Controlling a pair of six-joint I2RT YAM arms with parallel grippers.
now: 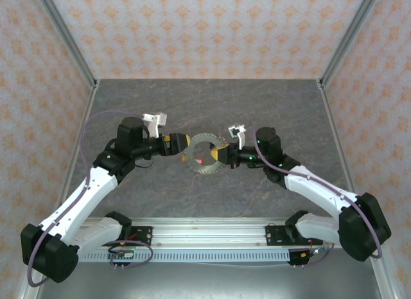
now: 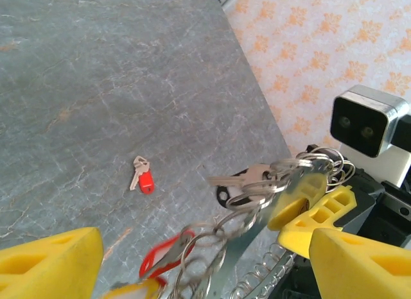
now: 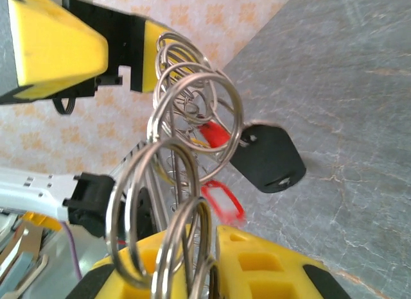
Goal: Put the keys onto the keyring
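Two robot arms meet over the middle of a grey, marble-veined table (image 1: 205, 106). Walls (image 1: 205, 29) papered in a pale orange floral print enclose it.

Between the arms is the keyring (image 1: 204, 137), a thin grey metal hoop. So many small steel split rings (image 3: 192, 100) hang on it that from above its edge looks toothed. Up close, the rings are shiny, round and overlapping like a loose coil.

The right gripper (image 1: 221, 156) has blocky yellow plastic fingers (image 3: 257, 267) with square cut-outs. They are closed on the hoop's right side, and the rings rise from between them.

The left gripper (image 1: 178, 145) meets the hoop's left edge. Its blocky yellow fingers (image 2: 45, 260) stand well apart with the ring bundle between them. They do not pinch it.

Several keys (image 2: 241, 179) of flat silver metal dangle from the rings. With them hang a rounded black plastic tag (image 3: 270, 159) and glossy red tags (image 3: 221, 203).

One loose key (image 2: 142, 176) with a small red tag lies flat on the table, apart from the hoop.
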